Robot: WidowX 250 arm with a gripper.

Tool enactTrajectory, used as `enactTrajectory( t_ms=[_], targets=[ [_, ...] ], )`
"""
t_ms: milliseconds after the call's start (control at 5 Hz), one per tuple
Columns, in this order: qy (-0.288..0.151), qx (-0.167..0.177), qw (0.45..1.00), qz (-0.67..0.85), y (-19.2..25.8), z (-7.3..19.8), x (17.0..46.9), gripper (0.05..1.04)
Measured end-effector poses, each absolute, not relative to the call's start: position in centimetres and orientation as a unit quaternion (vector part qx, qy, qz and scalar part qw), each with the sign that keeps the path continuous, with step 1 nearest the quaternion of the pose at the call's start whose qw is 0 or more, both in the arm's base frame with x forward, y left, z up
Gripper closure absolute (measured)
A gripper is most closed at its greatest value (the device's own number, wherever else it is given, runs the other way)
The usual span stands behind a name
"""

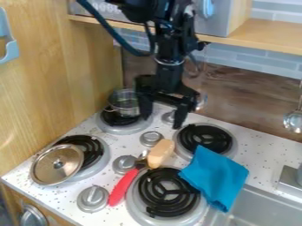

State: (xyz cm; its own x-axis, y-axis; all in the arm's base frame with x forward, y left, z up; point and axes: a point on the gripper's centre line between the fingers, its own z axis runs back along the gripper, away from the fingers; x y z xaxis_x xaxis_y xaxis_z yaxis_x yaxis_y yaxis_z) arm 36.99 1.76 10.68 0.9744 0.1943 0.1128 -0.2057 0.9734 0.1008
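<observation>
Camera view: one black gripper (pixel 162 121), above the far part of the bench (pixel 203 120), fingers (pixel 182 115) wide apart with nothing held; nearest item, one small, silver metal pot (pixel 124 104) on the far-left burner (pixel 125 129), just beside the left-hand finger. Pot, by judgement: light, stiff-walled, smooth enough to slip, not brittle; best taken at the upper wall, one finger inside and one outside the rim, with a gentle squeeze. Also listed: pale block (pixel 160 153) and red-handled utensil (pixel 123 186) nearer, blue cloth (pixel 215 176) near right, round lid (pixel 57 164) near left.
</observation>
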Motion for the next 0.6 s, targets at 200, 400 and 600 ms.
enactTrajectory(
  t_ms=[200,400,600],
  targets=[
    [-0.057,0.058,0.991,0.106,0.5,10.4,37.7,0.078],
    [-0.063,0.064,0.991,0.097,-1.7,9.6,38.4,0.078],
    [-0.071,0.075,0.989,0.110,-3.4,8.8,39.4,0.078]
  ],
)
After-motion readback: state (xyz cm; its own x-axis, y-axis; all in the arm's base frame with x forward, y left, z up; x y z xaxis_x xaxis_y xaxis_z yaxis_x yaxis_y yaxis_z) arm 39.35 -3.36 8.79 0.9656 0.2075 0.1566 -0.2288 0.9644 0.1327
